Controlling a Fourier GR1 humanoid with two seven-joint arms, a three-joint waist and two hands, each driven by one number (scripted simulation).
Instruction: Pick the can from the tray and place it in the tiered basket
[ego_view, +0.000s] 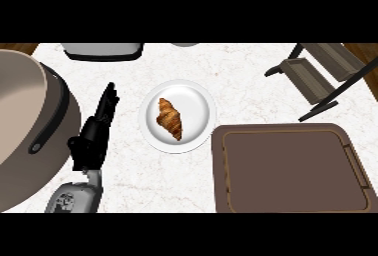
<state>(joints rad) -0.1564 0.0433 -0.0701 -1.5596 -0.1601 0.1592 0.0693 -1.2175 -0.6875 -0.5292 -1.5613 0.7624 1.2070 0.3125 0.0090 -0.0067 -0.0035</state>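
The left hand (94, 131) sits at about nine o'clock in the head view, fingers straight and held together, pointing toward twelve, holding nothing; it reads as resting; the right hand does not show at all. Just beside it toward three o'clock is a white plate (193, 94) bearing a croissant (170, 118); at four to five o'clock lies the brown tray (288, 170), and its floor shows no can; the can appears nowhere in this view. The tiered basket (319, 74) stands at one to two o'clock, apart from the tray, its shelves showing nothing in them.

The likely trouble: with the can unseen, a reach toward the tray would close on nothing; a sweep across could also nudge the plate.

The counter (244, 65) is pale marble; a large round grey vessel (29, 125) fills the nine o'clock edge; a grey appliance (103, 51) sits at eleven o'clock.
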